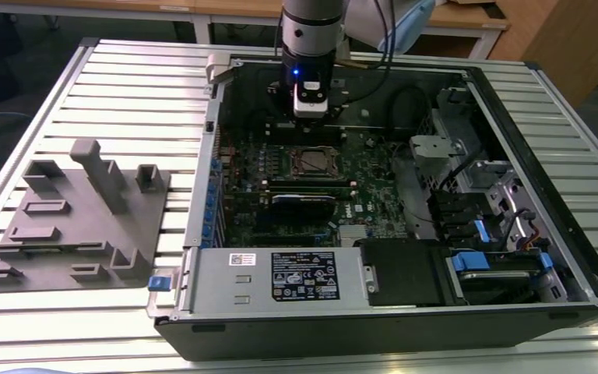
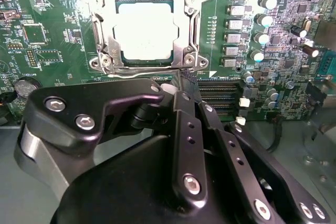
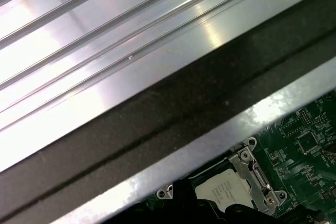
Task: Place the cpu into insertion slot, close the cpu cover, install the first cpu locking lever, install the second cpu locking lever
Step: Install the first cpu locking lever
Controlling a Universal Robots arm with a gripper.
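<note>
1. The gripper (image 2: 181, 85) hangs just beside the insertion slot (image 2: 144, 27), at its 6 o'clock in the second wrist view.
2. The case wall (image 3: 173, 114) rises close beside the socket.
3. Space above the cpu (image 2: 143, 31) is open.

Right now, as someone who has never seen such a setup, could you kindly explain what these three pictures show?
A robot arm reaches into an open computer case lying on a slatted metal table. The exterior view looks on from off the arm; both wrist views come from cameras riding on it. The arm's gripper hovers by the insertion slot. The cpu already lies in it, with the cpu cover down around it. A grey fixture sits on the table, at the exterior view's left.
</note>
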